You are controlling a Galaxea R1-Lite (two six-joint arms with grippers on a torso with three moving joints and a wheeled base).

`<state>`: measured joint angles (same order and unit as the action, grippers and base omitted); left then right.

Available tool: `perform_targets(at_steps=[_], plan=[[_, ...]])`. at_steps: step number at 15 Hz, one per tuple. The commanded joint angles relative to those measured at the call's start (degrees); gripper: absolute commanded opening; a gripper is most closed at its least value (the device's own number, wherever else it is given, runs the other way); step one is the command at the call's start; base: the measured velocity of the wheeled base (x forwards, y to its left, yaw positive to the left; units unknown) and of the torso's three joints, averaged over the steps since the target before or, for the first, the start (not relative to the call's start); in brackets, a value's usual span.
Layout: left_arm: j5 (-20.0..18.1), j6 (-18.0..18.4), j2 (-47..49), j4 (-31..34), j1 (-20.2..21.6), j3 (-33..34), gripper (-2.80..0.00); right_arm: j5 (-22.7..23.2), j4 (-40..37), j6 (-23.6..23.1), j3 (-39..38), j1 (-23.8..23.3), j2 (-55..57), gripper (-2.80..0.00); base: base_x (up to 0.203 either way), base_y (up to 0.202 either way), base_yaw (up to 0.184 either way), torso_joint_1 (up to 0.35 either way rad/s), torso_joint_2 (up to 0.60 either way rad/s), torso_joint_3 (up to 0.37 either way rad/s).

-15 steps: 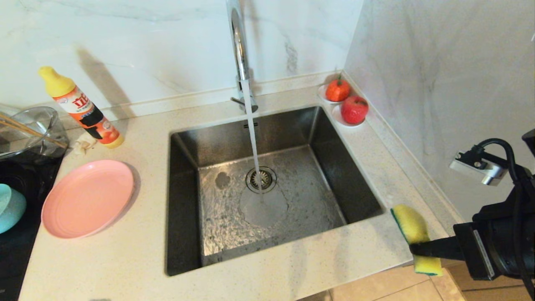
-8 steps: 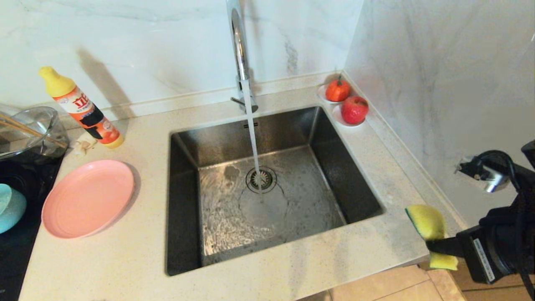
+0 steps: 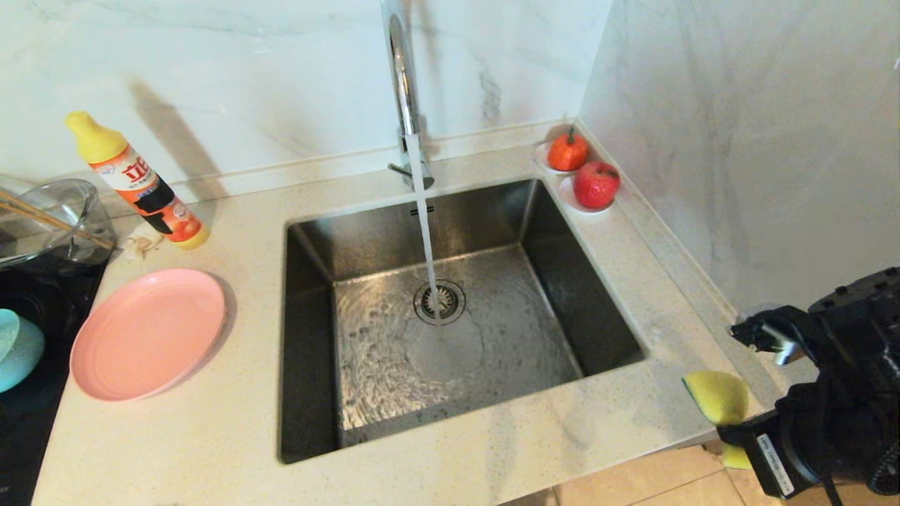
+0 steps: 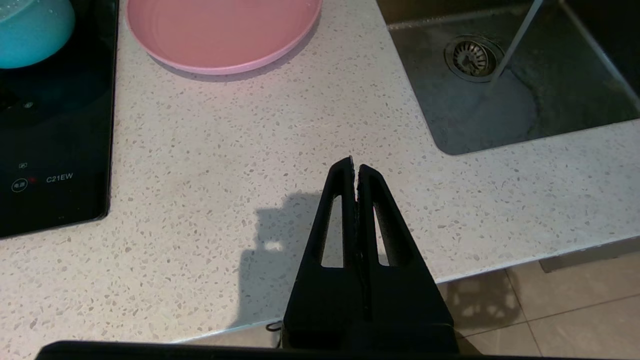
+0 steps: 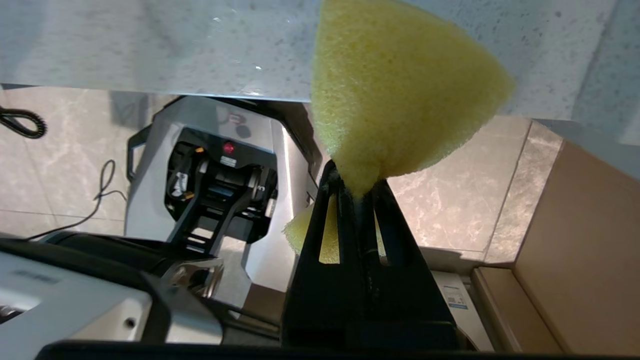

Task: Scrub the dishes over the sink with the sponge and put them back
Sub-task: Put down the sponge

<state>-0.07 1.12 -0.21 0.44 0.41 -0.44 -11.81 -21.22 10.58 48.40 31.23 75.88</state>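
My right fingers [image 5: 357, 192] stayed clenched on the sponge [image 3: 716, 398], pinching its middle, and over the last second I had drawn it away from the sink [image 3: 450, 316], out past the worktop [image 3: 562, 436] corner. That looked like a retreat, not scrubbing. The pink plate [image 3: 146, 333] and teal bowl [image 3: 17, 349] lay beyond the sink's left side. My left fingers [image 4: 355, 170] hung clenched, empty.

The speckled pale worktop [image 3: 232, 436] carries the steel sink [image 3: 492, 232] at its centre. At nine o'clock lies a pink plate [image 3: 148, 334], at ten a leaning detergent bottle [image 3: 137, 183], and at one two red fruits [image 3: 583, 172] on small saucers. A black hob [image 3: 28, 422] lies at far nine, bearing a teal bowl [image 3: 17, 351].
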Motion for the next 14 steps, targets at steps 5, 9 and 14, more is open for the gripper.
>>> perform_targets(at_steps=[5, 9, 14], plan=[[0.0, 0.0, 0.1, 0.0, 0.0, 0.0, -2.80, 0.1, 5.0, -1.1, -2.0, -4.7, 5.2, -2.80, 0.000, 0.000, 0.000, 0.000, 0.00, 0.000], [0.0, -0.1, 0.1, 0.0, 0.0, 0.0, -2.80, -0.6, 7.0, -1.3, -2.3, -7.2, 7.6, -2.80, 0.000, 0.000, 0.000, 0.000, 0.00, 0.000], [0.0, -0.1, 0.1, 0.0, 0.0, 0.0, -2.80, -0.3, 14.5, -4.5, -4.4, -10.4, 11.2, -2.80, 0.000, 0.000, 0.000, 0.000, 0.00, 0.000]])
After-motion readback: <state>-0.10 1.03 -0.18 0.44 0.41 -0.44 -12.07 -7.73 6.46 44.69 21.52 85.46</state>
